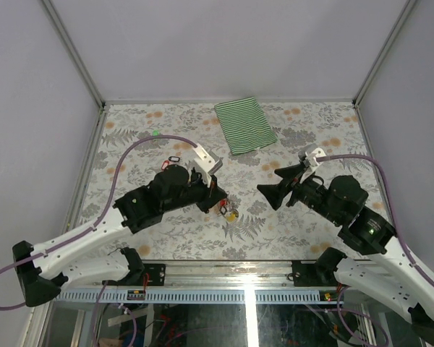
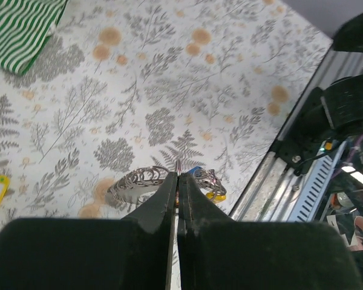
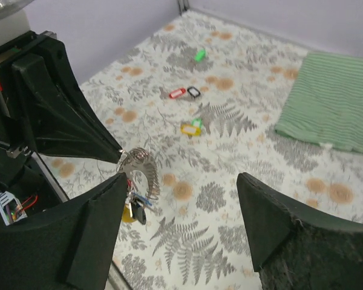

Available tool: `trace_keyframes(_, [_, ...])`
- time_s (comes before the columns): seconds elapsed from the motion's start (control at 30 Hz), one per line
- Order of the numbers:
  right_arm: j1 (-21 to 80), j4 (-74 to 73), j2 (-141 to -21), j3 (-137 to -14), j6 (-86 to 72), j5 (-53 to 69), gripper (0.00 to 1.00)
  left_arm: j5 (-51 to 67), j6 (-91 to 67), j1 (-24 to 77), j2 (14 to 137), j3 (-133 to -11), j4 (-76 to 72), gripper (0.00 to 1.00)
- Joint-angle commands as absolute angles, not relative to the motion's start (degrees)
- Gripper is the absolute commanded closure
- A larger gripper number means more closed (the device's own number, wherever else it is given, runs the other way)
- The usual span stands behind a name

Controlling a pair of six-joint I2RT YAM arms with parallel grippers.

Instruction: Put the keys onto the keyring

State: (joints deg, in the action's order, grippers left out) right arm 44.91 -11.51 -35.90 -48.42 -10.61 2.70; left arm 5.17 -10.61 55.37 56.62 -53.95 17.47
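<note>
**Two hands, one ring: left pinches, right stands open**

At least two keys already hang on the keyring (image 3: 137, 162). A yellow tag and a blue tag show in the bunch of hanging keys (image 3: 133, 208) beneath it. Your left hand (image 2: 177, 175) has its fingers pressed together on the wire. That puts the ring at the fingertips, around the middle of the worktop (image 1: 296, 231) and a little toward the near edge. The pinch looks chosen to steady the loop and leave most of it exposed toward the other arm, with the tags dangling out of the way.

Your right hand (image 1: 269, 181) is spread wide and holds nothing. It sits just right of the ring with its fingers pointed at it, so I judge it free to fetch a key.

The loose keys (image 3: 177, 93) lie toward the far left, well apart from the ring. The red and black tags are side by side, a yellow one is nearer and a green one is farthest. The striped cloth (image 1: 246, 125) lies near the far edge and plays no part here.

As I read it, your next move is to open the left hand and let go of the ring. The thin wire may twist in so narrow a pinch, so release it gently.
</note>
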Motion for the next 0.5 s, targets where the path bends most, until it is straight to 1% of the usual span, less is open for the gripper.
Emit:
trace_keyframes(0.0, [45.05, -18.62, -37.16, -51.38, -16.85, -0.49, 0.15, 1.20, -12.81, 53.90, 58.39, -52.57, 17.89, 1.00])
trace_keyframes(0.13, [45.02, -20.45, -37.82, -52.48, -16.37, 3.89, 0.00, 3.46, -13.83, 51.60, 62.61, -51.51, 16.69, 1.00])
trace_keyframes(0.23, [45.05, -19.09, -37.01, -51.26, -15.79, 4.83, 0.01, 4.85, -13.77, 50.28, 65.60, -50.71, 14.67, 1.00])
trace_keyframes(0.47, [45.09, -19.29, -33.97, -50.01, -16.06, 2.30, 0.01, 7.30, -13.18, 48.75, 71.82, -50.28, 9.35, 1.00])
